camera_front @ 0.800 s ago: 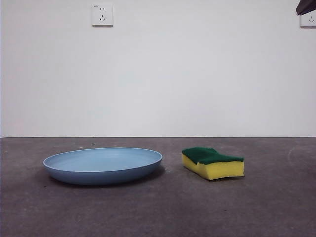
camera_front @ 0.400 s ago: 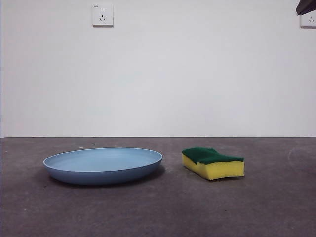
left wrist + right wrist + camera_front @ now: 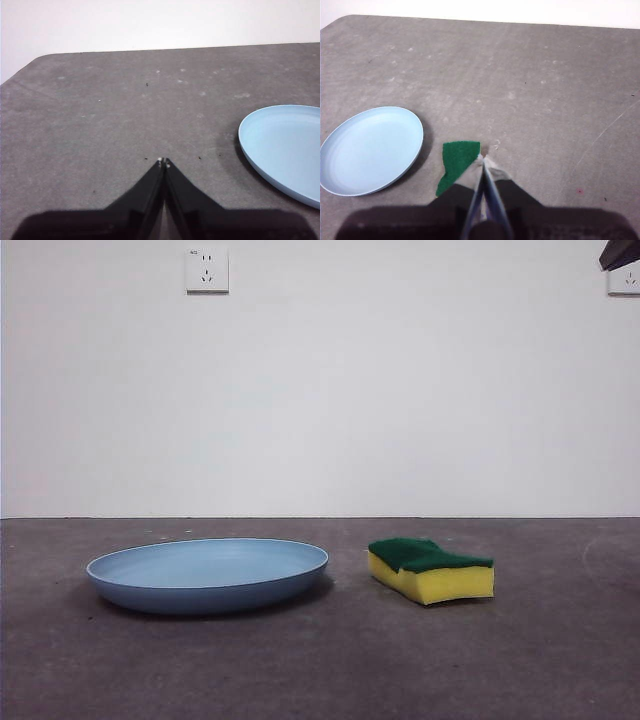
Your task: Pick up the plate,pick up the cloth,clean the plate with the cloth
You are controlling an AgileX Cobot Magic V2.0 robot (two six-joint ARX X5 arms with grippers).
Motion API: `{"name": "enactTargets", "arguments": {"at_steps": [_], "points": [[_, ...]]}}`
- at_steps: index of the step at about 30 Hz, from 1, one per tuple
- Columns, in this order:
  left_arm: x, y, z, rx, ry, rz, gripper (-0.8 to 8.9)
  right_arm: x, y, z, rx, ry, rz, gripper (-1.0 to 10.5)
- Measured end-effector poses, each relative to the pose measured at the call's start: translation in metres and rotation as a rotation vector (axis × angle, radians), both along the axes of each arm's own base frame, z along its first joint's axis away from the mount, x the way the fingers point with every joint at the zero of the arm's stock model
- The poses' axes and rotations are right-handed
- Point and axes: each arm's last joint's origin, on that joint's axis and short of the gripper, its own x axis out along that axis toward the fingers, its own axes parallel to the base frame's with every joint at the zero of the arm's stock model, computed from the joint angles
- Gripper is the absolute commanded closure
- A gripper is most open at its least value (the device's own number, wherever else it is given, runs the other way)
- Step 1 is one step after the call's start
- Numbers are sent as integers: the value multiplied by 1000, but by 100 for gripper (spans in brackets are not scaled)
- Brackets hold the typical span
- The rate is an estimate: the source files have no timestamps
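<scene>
The light-blue plate (image 3: 207, 575) lies flat on the dark table, left of centre in the front view. It also shows in the left wrist view (image 3: 285, 149) and the right wrist view (image 3: 370, 149). The cloth is a yellow sponge with a green top (image 3: 431, 569), lying apart to the right of the plate. Its green top shows in the right wrist view (image 3: 457, 163). My left gripper (image 3: 163, 161) is shut and empty, well above the table beside the plate. My right gripper (image 3: 483, 159) is shut and empty, high above the sponge, partly hiding it.
A dark arm tip (image 3: 620, 254) shows at the top right corner of the front view. White wall sockets (image 3: 206, 270) sit on the wall behind. The table's rounded far corner (image 3: 35, 62) shows in the left wrist view.
</scene>
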Motion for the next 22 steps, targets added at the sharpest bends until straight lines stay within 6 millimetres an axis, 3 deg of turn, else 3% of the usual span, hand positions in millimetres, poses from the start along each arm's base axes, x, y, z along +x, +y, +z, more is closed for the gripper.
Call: {"name": "enactTargets", "arguments": {"at_steps": [22], "points": [[0, 0, 0, 0, 0, 0, 816, -1, -2, 0, -12, -6, -9, 946]]}}
